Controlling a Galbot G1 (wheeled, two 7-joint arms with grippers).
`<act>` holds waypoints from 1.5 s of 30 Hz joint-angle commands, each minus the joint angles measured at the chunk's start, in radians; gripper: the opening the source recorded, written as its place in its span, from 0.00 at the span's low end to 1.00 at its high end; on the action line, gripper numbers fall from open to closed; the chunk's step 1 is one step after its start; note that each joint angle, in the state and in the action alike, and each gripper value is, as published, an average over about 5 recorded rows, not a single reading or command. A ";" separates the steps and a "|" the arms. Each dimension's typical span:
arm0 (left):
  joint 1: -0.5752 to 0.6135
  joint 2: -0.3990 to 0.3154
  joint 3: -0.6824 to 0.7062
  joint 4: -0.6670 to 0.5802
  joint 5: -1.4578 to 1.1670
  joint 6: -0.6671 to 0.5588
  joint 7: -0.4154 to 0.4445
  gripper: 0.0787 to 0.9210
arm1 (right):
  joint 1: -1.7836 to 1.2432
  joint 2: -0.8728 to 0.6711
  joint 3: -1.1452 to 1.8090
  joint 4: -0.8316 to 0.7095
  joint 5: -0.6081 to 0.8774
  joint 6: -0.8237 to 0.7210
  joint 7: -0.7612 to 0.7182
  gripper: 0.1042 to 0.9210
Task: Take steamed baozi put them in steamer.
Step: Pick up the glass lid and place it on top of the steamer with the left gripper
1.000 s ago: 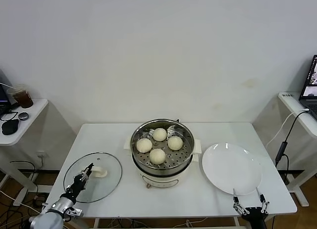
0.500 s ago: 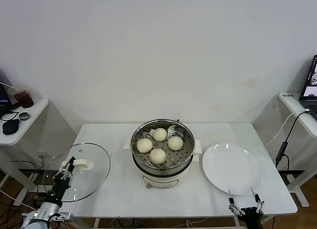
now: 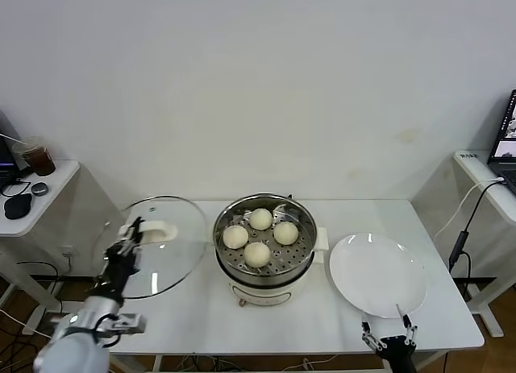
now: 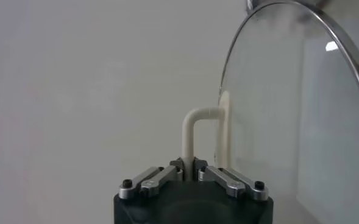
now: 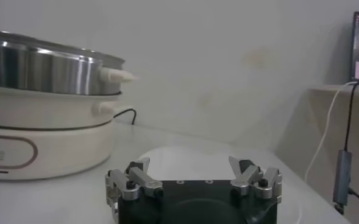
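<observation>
Several cream-white steamed baozi (image 3: 257,253) lie on the perforated tray inside the steel steamer (image 3: 266,278) at the table's middle. My left gripper (image 3: 129,242) is shut on the white handle (image 3: 155,230) of the round glass lid (image 3: 165,260) and holds it tilted above the table, left of the steamer. In the left wrist view the handle (image 4: 194,125) runs between the closed fingers of that gripper (image 4: 190,165), with the lid's glass (image 4: 289,109) beyond. My right gripper (image 3: 389,337) stands open and empty at the table's front edge, below the plate; its wrist view shows the gripper (image 5: 194,176) facing the plate, with the steamer (image 5: 45,67) off to the left.
A flat white plate (image 3: 377,275) lies to the right of the steamer. A side table (image 3: 32,197) on the left carries a cup and a mouse. On the right, a desk with a laptop (image 3: 506,139) has a cable hanging from it.
My left gripper has lifted the glass lid off the table and carried it up and back, nearer the steamer. The right gripper has drifted slightly left along the front edge.
</observation>
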 commanded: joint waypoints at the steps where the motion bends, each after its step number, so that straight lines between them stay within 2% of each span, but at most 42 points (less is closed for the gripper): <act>1: -0.512 -0.019 0.542 0.004 0.055 0.311 0.229 0.10 | 0.041 0.042 -0.013 -0.044 -0.116 0.014 0.022 0.88; 5: -0.604 -0.096 0.624 0.042 0.159 0.362 0.330 0.10 | 0.052 0.049 -0.014 -0.058 -0.139 0.020 0.036 0.88; 7: -0.621 -0.130 0.650 0.063 0.204 0.372 0.354 0.10 | 0.055 0.049 -0.016 -0.062 -0.144 0.018 0.040 0.88; 13: -0.660 -0.239 0.709 0.149 0.324 0.373 0.372 0.10 | 0.056 0.050 -0.025 -0.051 -0.144 0.014 0.047 0.88; 18: -0.665 -0.297 0.734 0.210 0.355 0.365 0.359 0.10 | 0.051 0.046 -0.025 -0.030 -0.131 0.014 0.047 0.88; 30: -0.651 -0.348 0.756 0.305 0.383 0.330 0.312 0.10 | 0.040 0.037 -0.028 -0.019 -0.117 0.019 0.045 0.88; 45: -0.646 -0.355 0.748 0.356 0.373 0.313 0.283 0.10 | 0.031 0.032 -0.031 -0.023 -0.116 0.026 0.042 0.88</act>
